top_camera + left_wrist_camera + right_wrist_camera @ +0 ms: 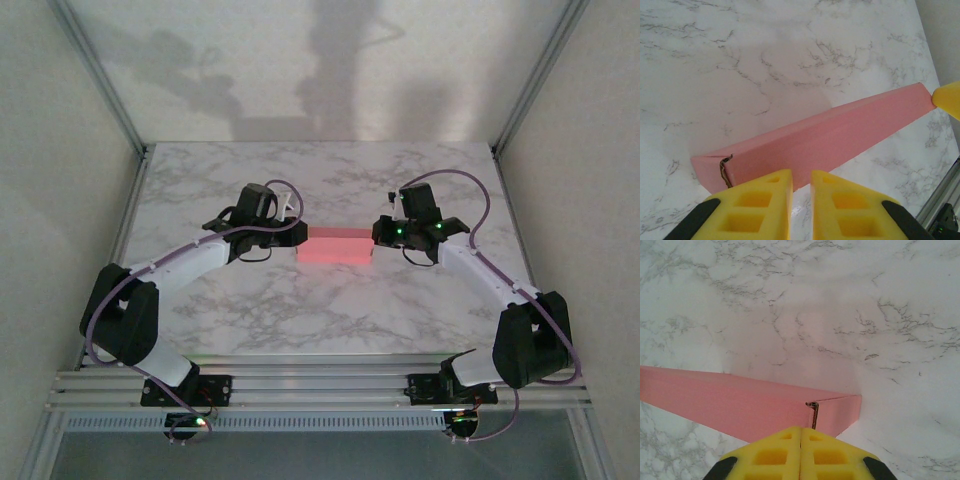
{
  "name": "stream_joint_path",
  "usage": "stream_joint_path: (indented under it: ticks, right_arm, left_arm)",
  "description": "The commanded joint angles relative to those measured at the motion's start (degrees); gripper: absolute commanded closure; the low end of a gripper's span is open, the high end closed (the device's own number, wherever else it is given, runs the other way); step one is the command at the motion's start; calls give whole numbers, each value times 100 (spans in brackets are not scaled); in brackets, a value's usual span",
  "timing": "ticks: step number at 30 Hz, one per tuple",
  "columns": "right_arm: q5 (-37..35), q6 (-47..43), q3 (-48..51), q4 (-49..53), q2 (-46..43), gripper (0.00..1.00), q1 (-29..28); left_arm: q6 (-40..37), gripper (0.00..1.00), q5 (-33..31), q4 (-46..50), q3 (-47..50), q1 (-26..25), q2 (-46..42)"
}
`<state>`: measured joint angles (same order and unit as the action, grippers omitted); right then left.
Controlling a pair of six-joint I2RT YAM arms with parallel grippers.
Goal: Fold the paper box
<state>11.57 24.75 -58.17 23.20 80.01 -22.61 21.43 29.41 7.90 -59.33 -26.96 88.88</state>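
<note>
Right claw (801,429) closed, left claw (801,173) narrowly parted at ends of pink paperboard box (335,247); inward push could buckle it.

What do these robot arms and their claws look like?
The left arm and right arm have white shells, black joints and purple cables looping alongside. Small green lights glow near the right claw. It and the left claw have yellow wedge fingers with square pockets.

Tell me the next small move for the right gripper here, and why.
Probably ease the shut right gripper inward against its end of the paper box, where a seam gapes at the corner. The left gripper, fingers narrowly apart, sits at the opposite end and could brace it.
</note>
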Motion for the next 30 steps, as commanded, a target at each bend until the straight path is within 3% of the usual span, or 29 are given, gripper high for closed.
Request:
stream_joint_path:
  ticks: [1,19,26,30]
  right_arm:
    - [-387,-140,164,437,-8,94,-34]
    - [-849,-322,385,663,21,94,-114]
    - [-591,-253,248,558,-169,82,-87]
    - [-247,-204,14,486,-318,81,40]
  left_arm:
    - [23,81,7,247,154,-29,-29]
    - [49,81,-49,209,301,-29,-34]
    - [-7,81,-24,234,241,-50,1]
    - [-52,80,-37,263,211,-73,10]
